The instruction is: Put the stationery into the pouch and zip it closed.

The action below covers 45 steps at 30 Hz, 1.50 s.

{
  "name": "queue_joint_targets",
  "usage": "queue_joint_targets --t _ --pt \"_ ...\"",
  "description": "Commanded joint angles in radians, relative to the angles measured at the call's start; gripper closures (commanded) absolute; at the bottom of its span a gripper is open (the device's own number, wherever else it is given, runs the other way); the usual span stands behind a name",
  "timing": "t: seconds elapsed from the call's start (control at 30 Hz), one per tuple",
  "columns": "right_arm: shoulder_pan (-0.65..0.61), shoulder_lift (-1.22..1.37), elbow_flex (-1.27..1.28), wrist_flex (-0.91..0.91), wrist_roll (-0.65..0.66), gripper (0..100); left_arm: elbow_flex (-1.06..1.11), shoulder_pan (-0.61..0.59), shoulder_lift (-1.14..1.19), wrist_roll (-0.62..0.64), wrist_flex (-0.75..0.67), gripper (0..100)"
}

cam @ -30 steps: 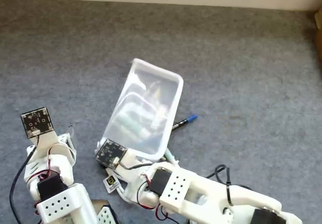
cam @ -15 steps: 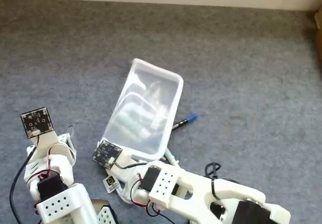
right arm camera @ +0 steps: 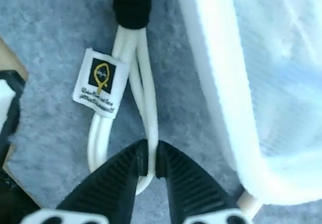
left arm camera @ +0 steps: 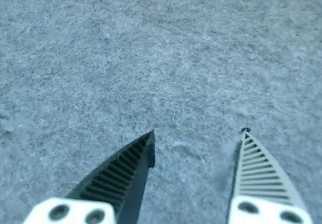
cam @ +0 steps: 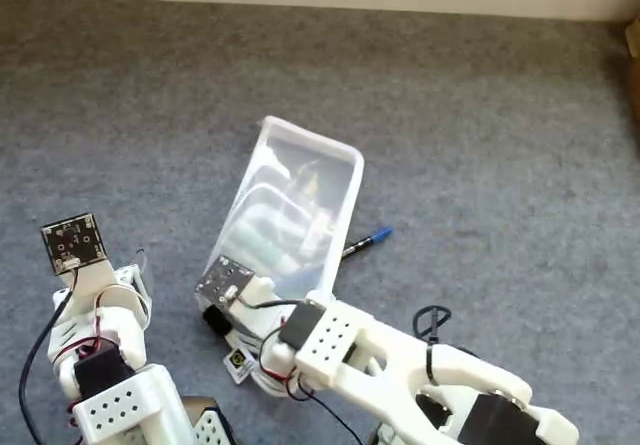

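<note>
grey carpeted table (cam: 480, 115) | translucent white-rimmed plastic pouch (cam: 290, 215) mid-table, stationery inside, nothing pinning it: a pull may drag it, not zip it | left gripper (left arm camera: 197, 132) spread wide over bare carpet | right gripper (right arm camera: 149, 158) pinched on white cord loop (right arm camera: 146, 108) beside the pouch rim; thin cord may slip | blue-capped pen (cam: 365, 242) outside, just beside pouch: risks being zipped out

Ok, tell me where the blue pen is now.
In the high view the blue pen lies on the carpet, outside the pouch, beside its right-hand edge.
</note>
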Motion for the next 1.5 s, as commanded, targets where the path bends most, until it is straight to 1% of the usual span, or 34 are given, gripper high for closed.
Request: queue_joint_targets --t 0.0,0.1,0.2,0.37,0.5,0.67,1.0,1.07,1.17,1.23,1.37,1.47 --pt "0.042 -0.001 -0.056 0.048 0.029 99.3 -0.033 -0.015 -0.013 0.005 -0.02 75" --pt "0.044 -0.01 -0.056 0.085 0.029 99.3 -0.033 -0.013 -0.013 0.005 -0.02 75" --pt "0.05 -0.102 -0.048 0.124 0.031 99.3 -0.033 -0.013 -0.013 0.005 -0.02 75" --pt "0.143 -0.326 -0.018 0.193 0.097 99.3 -0.033 -0.012 -0.013 0.005 -0.02 75" --pt "0.209 -0.441 0.056 0.205 0.101 99.3 -0.033 -0.012 -0.013 0.005 -0.02 75" --pt "0.321 -0.487 0.097 0.26 0.201 99.3 -0.033 -0.01 -0.013 0.005 -0.018 75" --pt "0.625 -0.492 0.101 0.265 0.358 99.3 -0.031 -0.01 -0.013 0.005 -0.017 74" --pt "0.661 -0.492 0.101 0.266 0.384 99.3 -0.031 -0.01 -0.013 0.005 -0.017 74" --pt "0.67 -0.492 0.102 0.274 0.394 99.1 -0.031 -0.01 -0.013 0.005 -0.017 74" --pt "0.667 -0.493 0.096 0.309 0.391 97.0 -0.021 -0.01 -0.013 0.005 -0.02 74" --pt "0.667 -0.495 0.088 0.387 0.39 84.7 -0.018 -0.01 -0.013 0.005 -0.02 74" --pt "0.653 -0.495 0.042 0.4 0.39 81.7 -0.016 -0.01 -0.013 0.005 -0.02 74"
